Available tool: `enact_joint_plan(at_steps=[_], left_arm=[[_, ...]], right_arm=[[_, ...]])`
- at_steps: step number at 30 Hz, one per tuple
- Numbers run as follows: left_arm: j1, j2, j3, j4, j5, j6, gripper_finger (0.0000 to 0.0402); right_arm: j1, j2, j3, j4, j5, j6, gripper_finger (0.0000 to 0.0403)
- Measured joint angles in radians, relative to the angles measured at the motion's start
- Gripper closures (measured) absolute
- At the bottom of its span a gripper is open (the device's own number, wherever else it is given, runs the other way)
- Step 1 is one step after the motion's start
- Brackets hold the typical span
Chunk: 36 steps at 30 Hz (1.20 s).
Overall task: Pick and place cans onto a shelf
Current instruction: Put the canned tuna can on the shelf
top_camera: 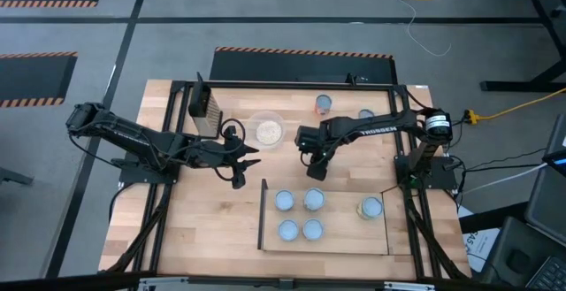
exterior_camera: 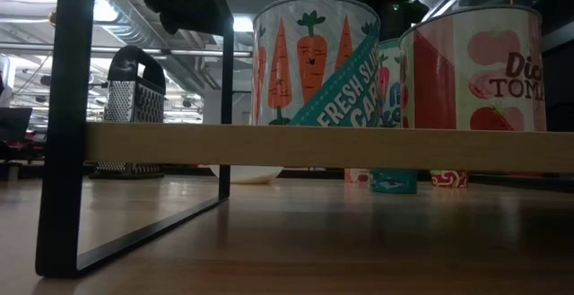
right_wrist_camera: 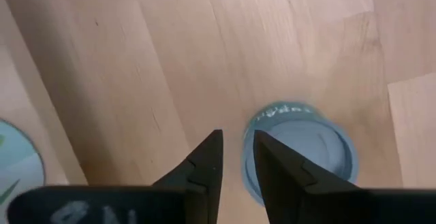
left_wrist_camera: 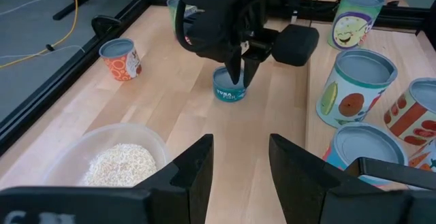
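Note:
A short teal can (left_wrist_camera: 228, 92) stands on its base on the tabletop, beyond the far edge of the shelf; it also shows in the low view (exterior_camera: 393, 181). My right gripper (top_camera: 316, 169) points down right over it, its fingers (right_wrist_camera: 269, 159) a narrow gap apart above the can's rim (right_wrist_camera: 253, 125). The shelf (top_camera: 340, 243) carries several cans (top_camera: 284, 201), among them a carrot can (exterior_camera: 314, 62). An orange can (top_camera: 324, 105) stands at the far edge. My left gripper (top_camera: 244, 160) is open and empty near the bowl. My right gripper has its fingertips (left_wrist_camera: 236, 80) at the top of the teal can, pointing down from above. I cannot tell whether they touch it. The can stands upright on the table.
A clear bowl of rice (top_camera: 267, 130) and a metal grater (top_camera: 205, 110) stand at the far left of the table. Another can (top_camera: 365, 114) stands near the far right. Bare wood lies left of the shelf's dark edge (top_camera: 262, 213).

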Motion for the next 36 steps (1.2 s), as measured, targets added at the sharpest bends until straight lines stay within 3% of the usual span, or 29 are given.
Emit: enact_joint_plan(at_steps=[18, 27, 36], left_arm=[[0.0, 0.0, 0.0, 0.0, 0.0, 0.0, 0.0266], [0.0, 0.0, 0.0, 0.0, 0.0, 0.0, 0.0266], [0.0, 0.0, 0.0, 0.0, 0.0, 0.0, 0.0266]], right_arm=[[-0.001, -0.002, -0.115, 0.081, 0.06, 0.017, 0.0317], [-0.001, -0.003, -0.117, 0.069, 0.062, -0.039, 0.0388], [0.008, -0.019, -0.12, 0.009, 0.062, -0.12, 0.0395]])
